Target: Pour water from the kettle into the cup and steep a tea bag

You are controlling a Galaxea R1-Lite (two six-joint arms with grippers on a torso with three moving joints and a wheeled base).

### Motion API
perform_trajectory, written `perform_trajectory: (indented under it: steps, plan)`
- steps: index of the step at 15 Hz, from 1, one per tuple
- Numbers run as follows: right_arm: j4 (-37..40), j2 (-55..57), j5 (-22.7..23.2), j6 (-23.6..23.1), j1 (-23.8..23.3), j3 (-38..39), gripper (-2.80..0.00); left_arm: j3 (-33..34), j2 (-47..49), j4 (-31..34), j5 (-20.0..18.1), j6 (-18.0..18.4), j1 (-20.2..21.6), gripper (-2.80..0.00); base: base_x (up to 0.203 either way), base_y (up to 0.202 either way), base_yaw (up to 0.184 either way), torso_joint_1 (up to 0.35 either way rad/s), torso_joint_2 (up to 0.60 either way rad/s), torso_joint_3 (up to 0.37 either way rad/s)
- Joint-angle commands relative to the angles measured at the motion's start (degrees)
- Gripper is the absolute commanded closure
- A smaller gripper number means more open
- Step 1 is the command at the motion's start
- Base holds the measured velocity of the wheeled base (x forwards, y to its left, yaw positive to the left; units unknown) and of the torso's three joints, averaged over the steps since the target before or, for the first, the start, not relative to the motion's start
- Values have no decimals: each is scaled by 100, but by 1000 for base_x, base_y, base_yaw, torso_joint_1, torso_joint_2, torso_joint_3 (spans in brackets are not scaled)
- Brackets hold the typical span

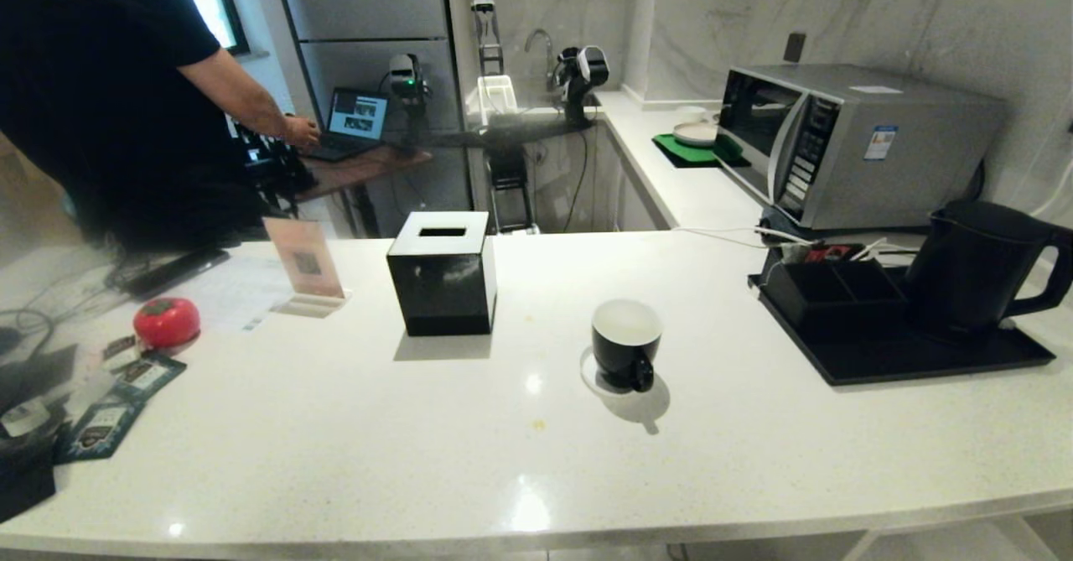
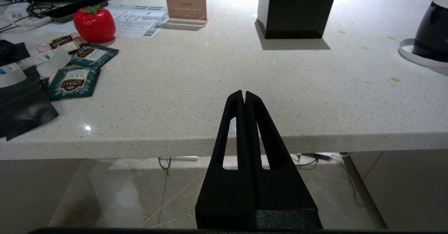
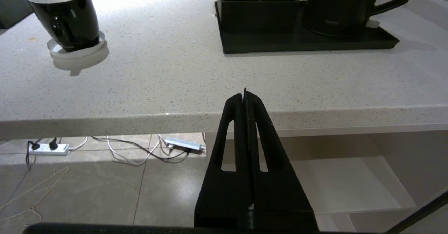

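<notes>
The black kettle (image 1: 977, 267) (image 3: 341, 8) stands on a black tray (image 1: 914, 360) (image 3: 301, 45) at the right of the white counter, handle to the right. The black cup (image 1: 626, 343) (image 3: 64, 17) (image 2: 432, 34), white inside and empty, sits on a white coaster in the middle. Green tea bag packets (image 1: 126, 393) (image 2: 73, 82) lie at the left edge. My left gripper (image 2: 244, 93) and right gripper (image 3: 244, 94) are both shut, empty, and held low in front of the counter's near edge. Neither arm shows in the head view.
A black cube tissue box (image 1: 442, 274) stands left of the cup. A red tomato-shaped object (image 1: 166, 322), a QR sign (image 1: 303, 263) and papers lie at the left. A microwave (image 1: 847, 142) sits behind the tray. A person in black (image 1: 109, 100) stands at back left.
</notes>
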Motion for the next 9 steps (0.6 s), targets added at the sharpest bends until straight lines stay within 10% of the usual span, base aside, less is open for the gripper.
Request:
perform_trajectory:
  steps: [1, 9]
  plan:
    - [-272, 450, -1, 5, 7, 0, 0, 0, -2, 0, 4, -2, 0, 0, 0, 0, 0, 0, 0, 0]
    - [-1903, 3427, 14, 74, -10, -1290, 0, 0, -2, 0, 4, -2, 0, 0, 0, 0, 0, 0, 0, 0]
